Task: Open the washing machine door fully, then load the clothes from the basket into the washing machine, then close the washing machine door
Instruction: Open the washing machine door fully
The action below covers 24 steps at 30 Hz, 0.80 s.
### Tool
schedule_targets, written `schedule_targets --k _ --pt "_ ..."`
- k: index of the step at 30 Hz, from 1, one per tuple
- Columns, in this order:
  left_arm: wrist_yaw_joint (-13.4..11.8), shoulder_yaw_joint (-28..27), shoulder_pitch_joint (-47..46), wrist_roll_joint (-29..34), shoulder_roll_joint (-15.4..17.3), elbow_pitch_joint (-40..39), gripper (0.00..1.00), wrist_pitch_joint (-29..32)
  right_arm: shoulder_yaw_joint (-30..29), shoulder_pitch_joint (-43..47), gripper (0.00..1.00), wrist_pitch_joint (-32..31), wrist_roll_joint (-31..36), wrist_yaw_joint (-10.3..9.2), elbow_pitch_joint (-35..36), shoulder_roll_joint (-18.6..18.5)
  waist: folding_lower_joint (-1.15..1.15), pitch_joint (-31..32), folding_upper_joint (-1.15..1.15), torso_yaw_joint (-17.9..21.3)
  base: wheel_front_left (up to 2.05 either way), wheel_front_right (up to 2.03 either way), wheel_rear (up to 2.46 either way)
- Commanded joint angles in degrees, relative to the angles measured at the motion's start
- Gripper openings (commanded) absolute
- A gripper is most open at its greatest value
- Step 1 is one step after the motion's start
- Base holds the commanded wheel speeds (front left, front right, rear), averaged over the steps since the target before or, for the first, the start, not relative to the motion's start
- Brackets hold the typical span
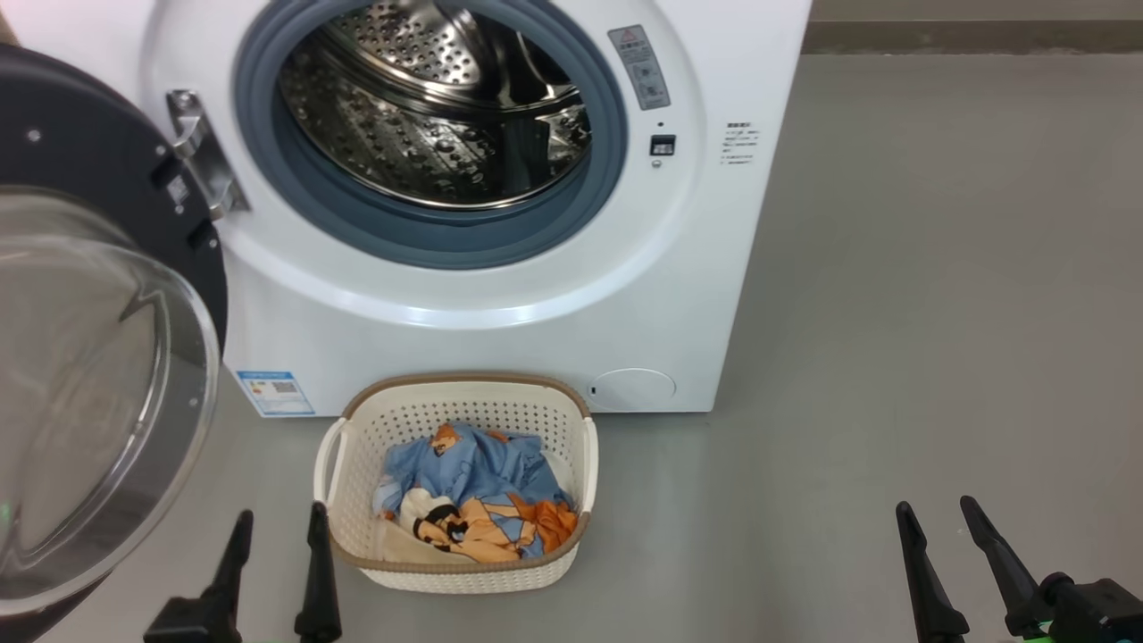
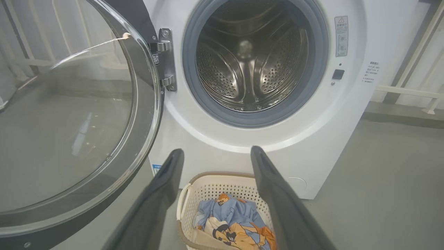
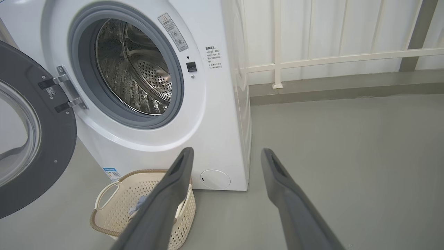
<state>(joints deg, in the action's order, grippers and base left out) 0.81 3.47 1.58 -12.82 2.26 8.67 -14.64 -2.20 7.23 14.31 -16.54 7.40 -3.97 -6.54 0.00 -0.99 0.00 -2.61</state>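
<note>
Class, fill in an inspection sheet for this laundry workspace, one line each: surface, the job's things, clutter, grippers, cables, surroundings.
Surface: grey floor, smooth, no spills visible.
Job's things: white washing machine with its door swung open to the left; drum looks empty; basket on the floor in front, clothes inside it.
Clutter: nothing seen.
Grippers: left gripper open, beside the basket's left side; right gripper open, well apart to the right; both hold nothing.
Cables: nothing seen.
Surroundings: white rail along the wall beyond the machine.
</note>
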Motion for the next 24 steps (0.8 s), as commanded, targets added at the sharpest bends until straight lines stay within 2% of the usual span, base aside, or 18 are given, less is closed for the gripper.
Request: schedule_targets --k 1,18,24 --pt "-0.08 -1.59 -0.69 0.48 0.64 -1.6 1.0 -0.36 1.63 -0.64 1.0 0.69 0.64 0.09 1.63 -0.84 0.0 0.04 0.0 0.98 0.0 0.0 0.0" --pt "-3.67 0.46 5.84 -2.34 0.63 -6.67 1.0 -0.36 0.18 1.01 1.0 0.69 4.16 0.09 2.65 -0.23 0.0 0.3 0.0 4.03 0.0 0.0 0.0" --pt "-3.8 1.01 7.48 -1.94 0.62 -7.58 1.0 -0.36 -0.6 1.46 1.0 0.69 4.55 0.09 1.7 -0.02 0.0 0.43 0.0 4.16 0.0 0.0 0.0"
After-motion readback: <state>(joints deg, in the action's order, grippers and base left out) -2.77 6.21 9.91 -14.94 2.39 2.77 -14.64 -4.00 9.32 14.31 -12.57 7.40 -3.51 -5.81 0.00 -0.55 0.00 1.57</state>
